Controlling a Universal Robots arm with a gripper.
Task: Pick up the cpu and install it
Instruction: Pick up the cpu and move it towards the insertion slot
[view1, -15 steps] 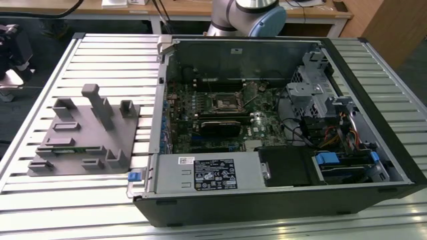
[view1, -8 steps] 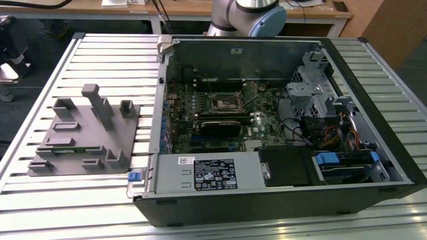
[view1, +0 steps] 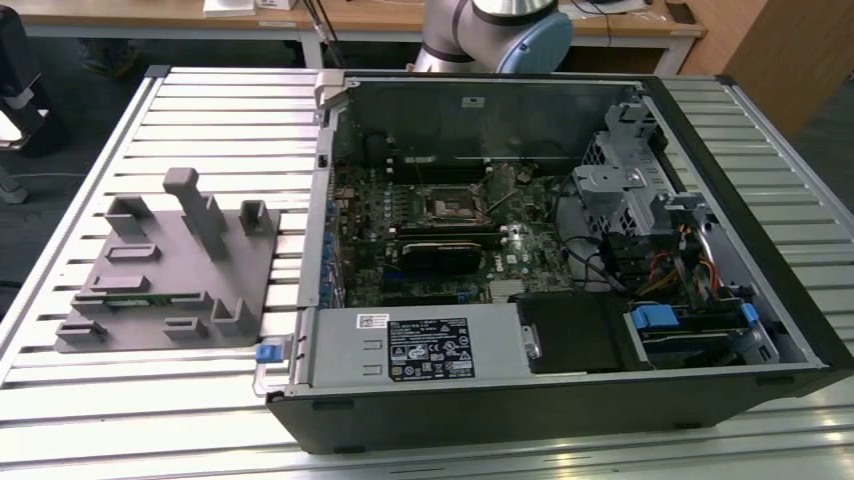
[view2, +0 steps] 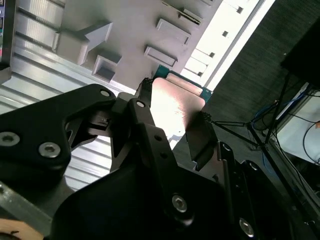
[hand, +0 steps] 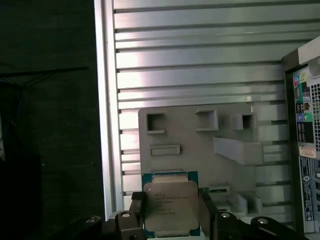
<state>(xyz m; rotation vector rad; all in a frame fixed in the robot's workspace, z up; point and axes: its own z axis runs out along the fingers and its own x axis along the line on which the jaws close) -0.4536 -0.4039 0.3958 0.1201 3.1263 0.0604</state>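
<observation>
In both wrist views my gripper (hand: 172, 212) is shut on the cpu (hand: 171, 202), a flat square chip with a pale metal top and a green edge. One dark finger (hand: 137, 210) presses each of two opposite sides. The same cpu (view2: 175, 105) sits between the fingers (view2: 145, 117) of the gripper (view2: 174, 125) in the second wrist view. It hangs well above the grey fixture plate (hand: 200, 142) on the slatted table. In the exterior view the black motherboard socket (view1: 447, 205) lies inside the open computer case (view1: 534, 400).
The grey fixture plate (view1: 174, 270) with raised blocks and posts lies on the slatted aluminium table (view1: 200, 110) at the exterior view's left of the case. The arm's base (view1: 494, 30) stands behind the case. Drive cages and cables (view1: 654, 240) fill the case's right side.
</observation>
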